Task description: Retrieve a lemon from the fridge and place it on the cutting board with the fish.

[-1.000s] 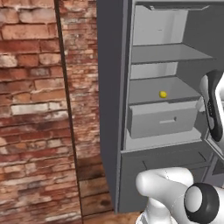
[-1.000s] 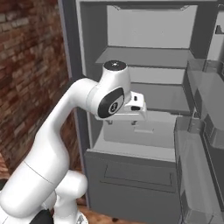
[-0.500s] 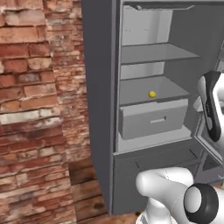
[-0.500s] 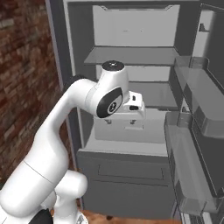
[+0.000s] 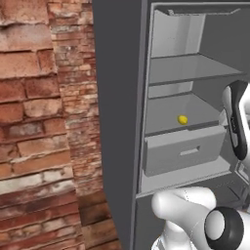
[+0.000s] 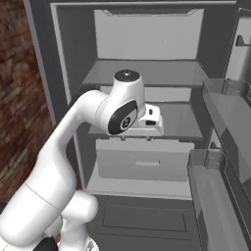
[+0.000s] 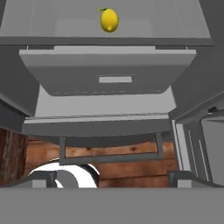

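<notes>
Yellow lemon (image 7: 109, 20) beyond open gripper (image 7: 111, 181)

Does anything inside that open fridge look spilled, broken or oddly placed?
Nothing stands out. The small yellow lemon sits alone on a pale grey shelf of the tall dark grey fridge, above the closed inner drawer. No spill or damage shows.

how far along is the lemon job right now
Done: the fridge stands open. In hand: nothing; the lemon lies on the shelf above the inner drawer, and the open gripper points toward it from outside. Left: reach in, grasp it, carry it to the cutting board.
</notes>
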Robot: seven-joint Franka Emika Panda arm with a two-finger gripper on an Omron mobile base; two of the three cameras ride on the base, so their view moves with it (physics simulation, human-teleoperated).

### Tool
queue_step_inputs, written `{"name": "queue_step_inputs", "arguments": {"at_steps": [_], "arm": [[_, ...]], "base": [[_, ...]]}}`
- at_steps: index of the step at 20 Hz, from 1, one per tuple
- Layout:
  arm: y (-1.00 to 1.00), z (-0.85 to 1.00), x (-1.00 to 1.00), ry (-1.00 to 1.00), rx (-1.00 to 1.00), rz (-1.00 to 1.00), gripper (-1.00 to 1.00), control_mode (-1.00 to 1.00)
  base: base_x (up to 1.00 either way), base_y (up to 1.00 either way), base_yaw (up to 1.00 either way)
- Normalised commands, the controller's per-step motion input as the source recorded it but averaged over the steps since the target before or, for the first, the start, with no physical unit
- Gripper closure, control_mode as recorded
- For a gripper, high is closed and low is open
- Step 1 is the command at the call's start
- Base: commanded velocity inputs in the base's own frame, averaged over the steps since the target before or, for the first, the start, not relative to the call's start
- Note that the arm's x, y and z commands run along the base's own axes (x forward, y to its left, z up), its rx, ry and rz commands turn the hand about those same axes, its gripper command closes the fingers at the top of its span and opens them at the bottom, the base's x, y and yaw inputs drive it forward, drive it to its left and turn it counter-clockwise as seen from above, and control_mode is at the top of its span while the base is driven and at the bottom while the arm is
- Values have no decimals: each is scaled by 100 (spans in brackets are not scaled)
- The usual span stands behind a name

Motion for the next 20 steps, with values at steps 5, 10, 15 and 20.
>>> {"name": "queue_step_inputs", "arguments": {"at_steps": [5, 10, 15, 20], "arm": [[0, 0, 0, 0, 0, 0, -100, 100], [-2, 0, 0, 0, 0, 0, -100, -100], [0, -21, 24, -14, 6, 0, -100, -100], [17, -23, 30, -20, 3, -5, -100, -100]], "base": [[36, -1, 0], [5, 0, 0], [0, 0, 0], [0, 0, 0]]}}
